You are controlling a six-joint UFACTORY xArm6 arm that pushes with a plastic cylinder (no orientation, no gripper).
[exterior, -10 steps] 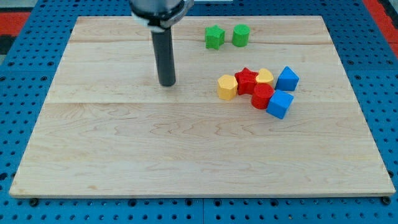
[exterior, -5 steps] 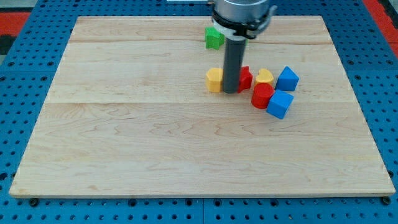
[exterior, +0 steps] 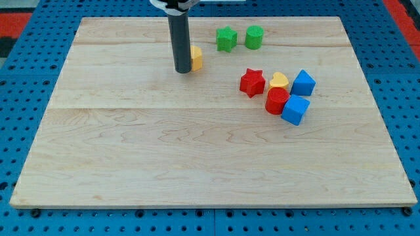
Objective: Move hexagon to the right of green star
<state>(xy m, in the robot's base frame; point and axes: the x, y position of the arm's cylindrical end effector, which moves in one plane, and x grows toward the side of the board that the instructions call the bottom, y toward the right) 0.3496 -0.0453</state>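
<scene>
The yellow hexagon (exterior: 195, 58) sits toward the view's top, partly hidden behind my rod. My tip (exterior: 182, 71) rests on the board touching the hexagon's left side. The green star (exterior: 226, 39) lies to the right of the hexagon near the view's top. A second green block (exterior: 254, 37), rounded, sits just right of the star.
A cluster lies at the view's right middle: a red star (exterior: 252, 82), a yellow heart (exterior: 279, 80), a red block (exterior: 277, 100) and a blue cube and a blue triangle. The wooden board (exterior: 131, 164) ends in blue pegboard all around.
The yellow hexagon has moved up and left, away from the cluster, with my tip. The red star has shifted slightly left. The green blocks are uncovered again.
</scene>
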